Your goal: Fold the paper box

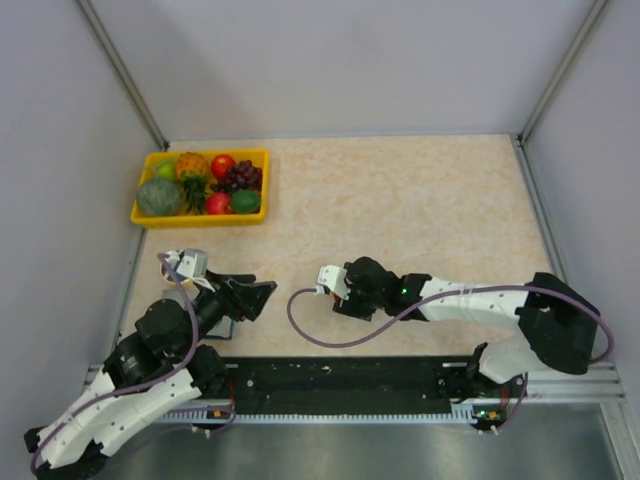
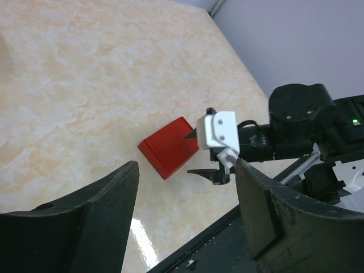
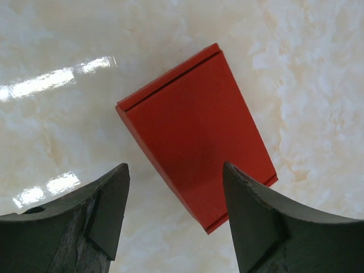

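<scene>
Below the right jaws: paper box (image 3: 196,139) on table (image 3: 57,34) | right jaws wide apart, empty | left jaws wide apart, empty

Both robot hands wide open.
The left hand (image 2: 185,170) points right; the right hand (image 3: 175,168) reaches left, tilted downward, fingers spread.

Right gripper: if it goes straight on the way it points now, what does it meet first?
Most likely the paper box, lying on the table directly ahead of the open right gripper; how near is unclear.
</scene>
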You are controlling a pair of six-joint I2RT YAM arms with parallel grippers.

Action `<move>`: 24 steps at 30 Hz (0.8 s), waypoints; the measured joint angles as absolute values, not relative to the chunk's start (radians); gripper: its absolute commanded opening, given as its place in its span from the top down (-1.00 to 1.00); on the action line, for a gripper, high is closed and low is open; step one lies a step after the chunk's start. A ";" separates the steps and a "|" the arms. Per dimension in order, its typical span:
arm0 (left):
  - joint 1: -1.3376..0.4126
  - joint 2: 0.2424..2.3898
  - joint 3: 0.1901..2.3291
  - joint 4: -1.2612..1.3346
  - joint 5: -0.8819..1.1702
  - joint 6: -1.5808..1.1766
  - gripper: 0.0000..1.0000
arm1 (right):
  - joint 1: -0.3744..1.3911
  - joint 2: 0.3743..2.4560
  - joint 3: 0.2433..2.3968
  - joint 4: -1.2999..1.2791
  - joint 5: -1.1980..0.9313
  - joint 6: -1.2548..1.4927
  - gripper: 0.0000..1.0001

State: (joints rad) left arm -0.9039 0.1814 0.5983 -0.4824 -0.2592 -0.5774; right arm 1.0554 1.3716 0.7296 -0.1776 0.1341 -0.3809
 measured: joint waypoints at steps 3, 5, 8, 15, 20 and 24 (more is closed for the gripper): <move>-0.904 0.166 0.599 -0.497 -0.252 -0.570 -0.45 | 1.058 1.460 0.737 -0.155 0.134 -0.418 -0.32; -0.904 0.161 0.601 -0.501 -0.247 -0.566 -0.45 | 1.058 1.514 0.739 -0.139 0.142 -0.439 -0.30; -0.904 0.159 0.603 -0.506 -0.240 -0.554 -0.45 | 1.063 1.558 0.765 -0.095 0.205 -0.443 -0.18; -0.904 0.159 0.633 -0.534 -0.233 -0.528 -0.46 | 0.994 1.745 0.944 -0.089 0.380 -0.364 0.15; -0.904 0.167 0.638 -0.530 -0.221 -0.519 -0.46 | 0.813 1.932 1.206 -0.223 0.509 -0.240 0.14; -0.904 0.215 0.638 -0.495 -0.190 -0.516 -0.46 | 0.638 2.056 1.415 -0.347 0.533 -0.160 0.12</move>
State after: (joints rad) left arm -0.9039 0.2146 0.6384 -0.4953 -0.1898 -0.5156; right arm 0.6376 2.0563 1.4147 -0.3473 0.5327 -0.1596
